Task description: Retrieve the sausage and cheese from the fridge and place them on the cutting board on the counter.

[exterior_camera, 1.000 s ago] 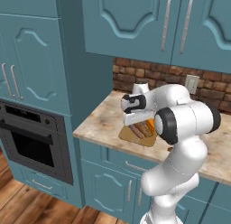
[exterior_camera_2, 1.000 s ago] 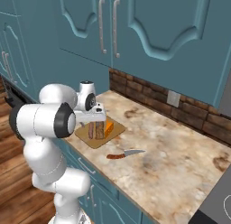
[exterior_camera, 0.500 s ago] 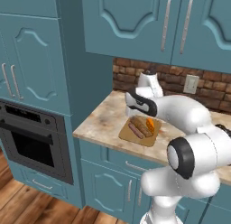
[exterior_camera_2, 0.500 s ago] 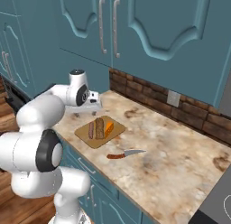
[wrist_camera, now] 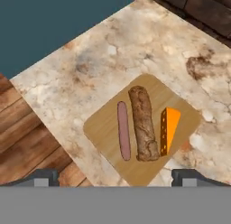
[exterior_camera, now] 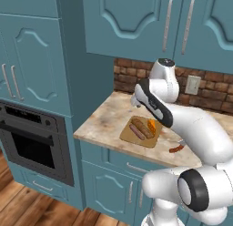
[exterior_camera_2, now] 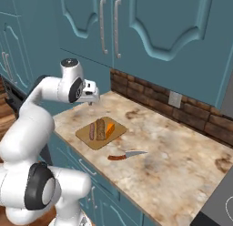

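My fingers hover spread apart, empty, above the board on the desk. Sausage, loaf, cheese lie side by side on it (sausage at 9 o'clock, cheese at 3 o'clock).

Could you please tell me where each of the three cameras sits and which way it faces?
Left base view: behind-left, looking forward-down at the counter; white arm rises lower right.
Right base view: behind-right, same counter; arm lower left, open hand over it.
Hand view: looks down along the fingertips.
All share the cutting board with sausage, loaf, cheese.
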